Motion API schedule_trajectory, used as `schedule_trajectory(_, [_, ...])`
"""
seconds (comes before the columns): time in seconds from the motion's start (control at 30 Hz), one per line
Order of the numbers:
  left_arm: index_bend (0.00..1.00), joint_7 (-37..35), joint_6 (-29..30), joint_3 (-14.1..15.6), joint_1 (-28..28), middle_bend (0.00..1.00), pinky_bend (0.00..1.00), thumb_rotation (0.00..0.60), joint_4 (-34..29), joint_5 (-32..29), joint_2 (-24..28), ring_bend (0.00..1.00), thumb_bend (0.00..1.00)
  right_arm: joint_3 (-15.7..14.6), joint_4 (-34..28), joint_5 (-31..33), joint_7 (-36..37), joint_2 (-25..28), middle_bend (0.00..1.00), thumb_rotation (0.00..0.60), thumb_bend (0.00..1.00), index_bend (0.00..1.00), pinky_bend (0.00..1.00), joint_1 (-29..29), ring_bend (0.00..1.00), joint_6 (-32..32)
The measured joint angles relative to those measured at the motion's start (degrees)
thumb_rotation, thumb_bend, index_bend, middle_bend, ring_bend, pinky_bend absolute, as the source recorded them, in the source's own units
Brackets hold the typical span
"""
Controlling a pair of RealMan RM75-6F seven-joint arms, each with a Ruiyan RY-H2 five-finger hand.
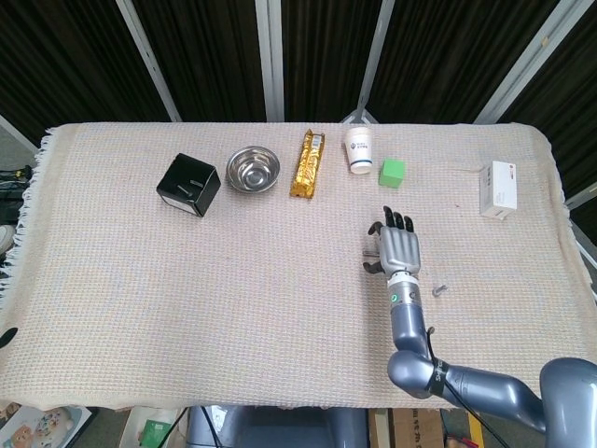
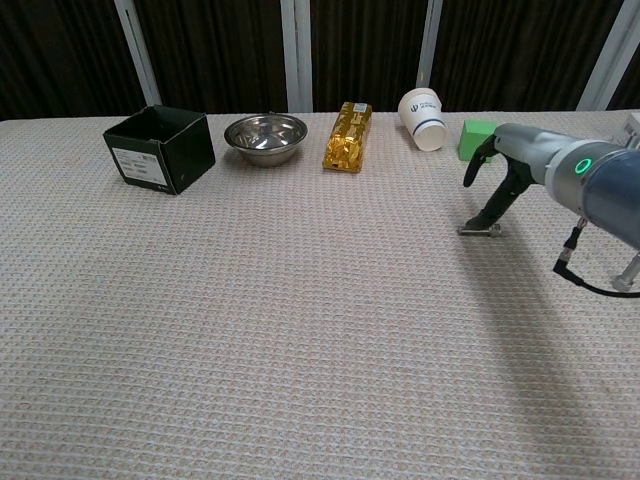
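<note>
A small metal bolt (image 2: 479, 230) lies on the woven cloth (image 1: 140, 280), right of the middle. My right hand (image 1: 396, 246) hangs over it with fingers spread and pointing toward the far edge. In the chest view the right hand (image 2: 500, 165) reaches down and a dark fingertip (image 2: 489, 220) touches the bolt's middle. Nothing is held in it. In the head view the hand covers only the bolt's right end. A small dark tip (image 1: 6, 337) at the left frame edge may be my left hand; its fingers cannot be made out.
Along the far side stand a black box (image 1: 188, 185), a steel bowl (image 1: 254, 169), a gold packet (image 1: 308, 164), a paper cup (image 1: 359, 149) and a green cube (image 1: 393, 173). A white carton (image 1: 498, 189) lies at the far right.
</note>
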Motion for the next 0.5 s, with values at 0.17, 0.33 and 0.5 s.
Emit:
schedule_trajectory(0.17, [0.10, 0.23, -0.08, 0.01, -0.06, 0.10, 0.01, 0.600, -0.05, -0.06, -0.04, 0.01, 0.04, -0.16, 3.31, -0.58, 1.10, -1.76, 0.00, 0.600, 0.25, 0.42, 0.00, 0.22, 0.00, -0.47])
schedule_trajectory(0.33, [0.11, 0.54, -0.11, 0.02, -0.12, 0.10, 0.01, 0.600, -0.01, -0.10, -0.16, 0.01, 0.04, -0.26, 5.50, -0.66, 2.24, -3.09, 0.00, 0.600, 0.25, 0.43, 0.00, 0.09, 0.00, -1.29])
schedule_trajectory(0.5, [0.11, 0.67, 0.00, -0.03, -0.10, 0.10, 0.01, 0.600, -0.01, -0.22, -0.21, 0.01, 0.04, -0.31, 7.45, -1.23, 2.91, -4.44, 0.00, 0.600, 0.25, 0.46, 0.00, 0.21, 0.00, -1.87])
